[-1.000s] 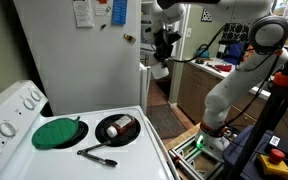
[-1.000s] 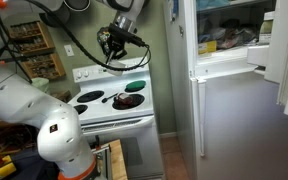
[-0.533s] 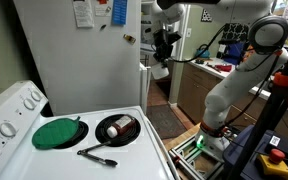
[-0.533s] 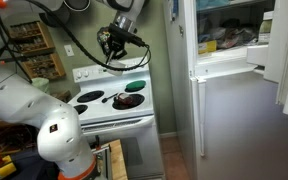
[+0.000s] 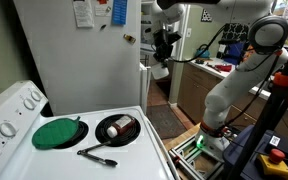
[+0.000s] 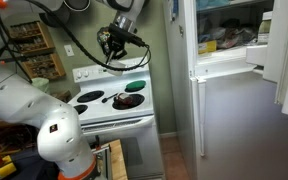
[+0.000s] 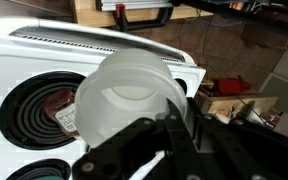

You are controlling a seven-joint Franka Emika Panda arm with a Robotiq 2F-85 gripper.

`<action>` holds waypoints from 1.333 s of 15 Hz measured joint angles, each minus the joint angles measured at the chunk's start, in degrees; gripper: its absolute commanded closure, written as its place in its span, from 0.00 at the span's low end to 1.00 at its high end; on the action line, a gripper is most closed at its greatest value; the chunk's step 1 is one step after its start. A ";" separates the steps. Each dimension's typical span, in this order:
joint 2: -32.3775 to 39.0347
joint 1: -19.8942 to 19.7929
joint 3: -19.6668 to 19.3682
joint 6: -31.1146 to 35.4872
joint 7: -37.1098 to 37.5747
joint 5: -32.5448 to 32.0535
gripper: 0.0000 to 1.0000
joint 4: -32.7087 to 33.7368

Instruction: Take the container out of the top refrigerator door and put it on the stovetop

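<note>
Holding the tub (image 7: 134, 95) in the air above the stovetop (image 7: 44, 55).
My end effector (image 7: 174, 125) was clenched on the translucent tub's rim, its dark fingers (image 7: 184, 112) crossing the near side. The tub hung clear of the white cooker top, touching nothing below. Under it in the wrist view lay a black coil burner (image 7: 24, 105). In an exterior view, a green disc (image 5: 56, 132) and a brown bottle (image 5: 117, 128) sat on the burners beside the fridge (image 5: 74, 60).
</note>
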 measured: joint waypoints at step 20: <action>1.06 0.83 1.38 4.96 -1.18 0.00 0.88 -0.02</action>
